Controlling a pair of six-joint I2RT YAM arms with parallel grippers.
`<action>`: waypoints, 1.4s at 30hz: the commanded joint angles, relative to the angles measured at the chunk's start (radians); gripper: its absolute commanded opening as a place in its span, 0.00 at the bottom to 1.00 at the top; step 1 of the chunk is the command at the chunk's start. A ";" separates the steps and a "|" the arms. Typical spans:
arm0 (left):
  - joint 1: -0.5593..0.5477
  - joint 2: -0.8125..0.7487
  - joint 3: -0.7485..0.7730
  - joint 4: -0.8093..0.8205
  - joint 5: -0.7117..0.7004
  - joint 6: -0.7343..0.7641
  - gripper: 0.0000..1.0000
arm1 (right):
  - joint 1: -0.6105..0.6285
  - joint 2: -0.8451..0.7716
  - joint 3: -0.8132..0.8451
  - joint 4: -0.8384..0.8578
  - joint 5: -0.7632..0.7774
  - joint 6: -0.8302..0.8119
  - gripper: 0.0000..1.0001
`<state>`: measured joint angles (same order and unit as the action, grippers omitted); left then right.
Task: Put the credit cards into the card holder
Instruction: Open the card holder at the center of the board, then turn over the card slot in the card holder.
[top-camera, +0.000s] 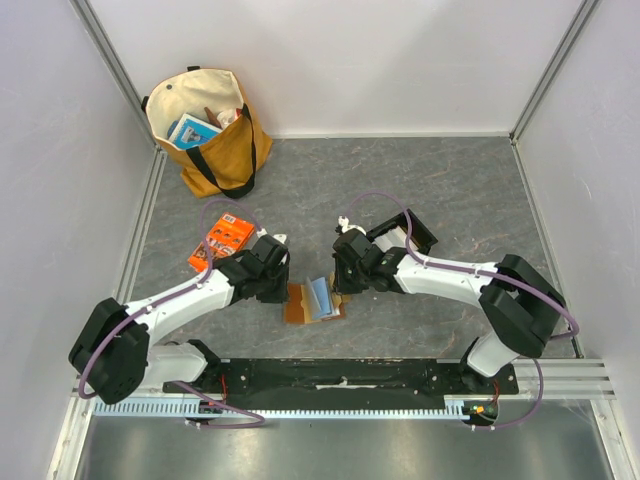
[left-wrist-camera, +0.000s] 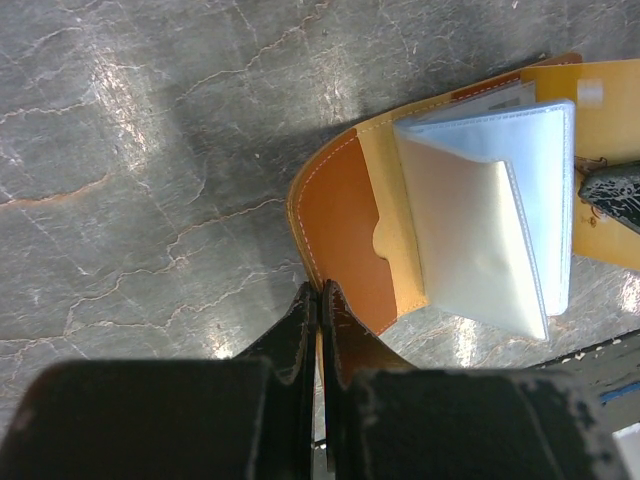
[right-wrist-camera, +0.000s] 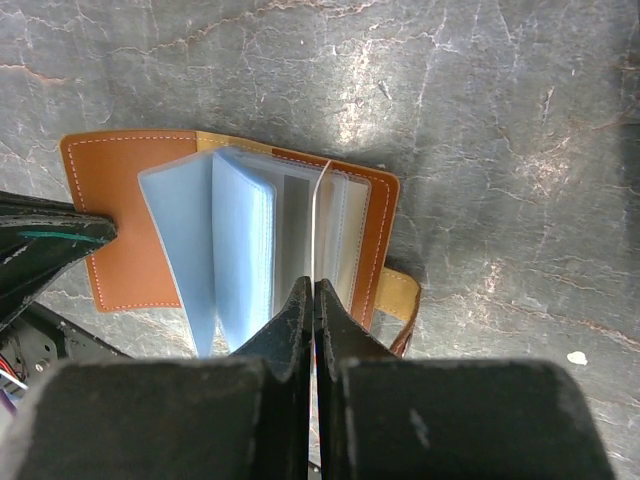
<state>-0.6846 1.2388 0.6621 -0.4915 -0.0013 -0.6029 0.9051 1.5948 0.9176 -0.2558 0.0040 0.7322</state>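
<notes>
From my station, the grey marbled table (top-camera: 430, 190) filled most of the overhead view, boxed in by white walls. A tan and cream tote bag (top-camera: 215, 140) with black handles stood in the far left corner, with blue and white items showing in its mouth.

The left arm (top-camera: 170, 300) and the right arm (top-camera: 460, 275) both reached inward from their bases and met a little in from the middle of the near edge. An orange packet (top-camera: 222, 240) lay flat just beyond the left arm's wrist, apart from the work.

Between the two wrists lay the card holder (top-camera: 300, 305), spread open on the table with its brown leather cover down and its clear sleeves (right-wrist-camera: 240, 240) fanned upward, some of them tinted pale blue. Its tan strap (right-wrist-camera: 400, 295) stuck out from the edge on the right arm's side.

The left gripper (left-wrist-camera: 318, 295) had its fingers pressed together on the left edge of the leather cover, and a sliver of tan showed between them, so I read it as pinching the cover.

The right gripper (right-wrist-camera: 313, 290) was squeezed tight on a credit card (right-wrist-camera: 320, 215). I saw the card edge-on as a thin white line rising from between the fingertips, standing among the sleeves. I could not tell whether it sat inside a pocket or only between two sleeves.
</notes>
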 joint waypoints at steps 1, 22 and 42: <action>-0.001 0.005 -0.007 0.054 0.007 0.008 0.02 | 0.017 -0.048 0.030 0.015 -0.010 0.019 0.00; -0.003 0.076 -0.013 0.085 0.017 0.008 0.02 | 0.049 -0.052 0.056 0.046 -0.053 0.006 0.00; -0.003 -0.078 0.008 0.028 0.011 0.015 0.02 | 0.044 -0.148 0.032 -0.065 0.194 0.024 0.00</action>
<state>-0.6849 1.2263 0.6529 -0.4465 0.0051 -0.6029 0.9588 1.4796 0.9409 -0.3096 0.1421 0.7364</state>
